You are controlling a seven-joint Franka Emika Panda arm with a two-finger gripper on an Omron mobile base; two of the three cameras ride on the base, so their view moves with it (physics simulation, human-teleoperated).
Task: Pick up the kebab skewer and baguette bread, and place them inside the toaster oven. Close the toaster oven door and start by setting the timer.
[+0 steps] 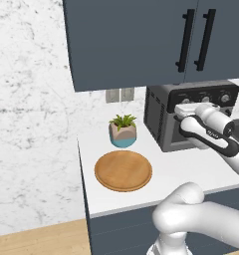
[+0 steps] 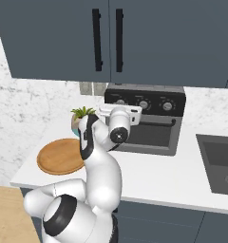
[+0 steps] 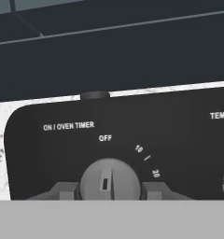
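While the arm reaches up at the toaster oven (image 1: 191,117) in the left base view, the gripper (image 1: 183,109) sits right at the left end of its knob panel, and the wooden plate (image 1: 123,170) is bare. From the right base view, the toaster oven door (image 2: 151,135) looks closed. In the hand view the timer knob (image 3: 109,179) sits dead ahead between the fingertips (image 3: 62,190), pointer at OFF. The fingers are spread either side of it, and whether they're touching, can't tell.

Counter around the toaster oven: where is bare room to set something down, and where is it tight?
Bare counter lies before the toaster oven, across to the sink. The wooden plate carries nothing. It is tight where the gripper straddles the timer knob, and by the plant.
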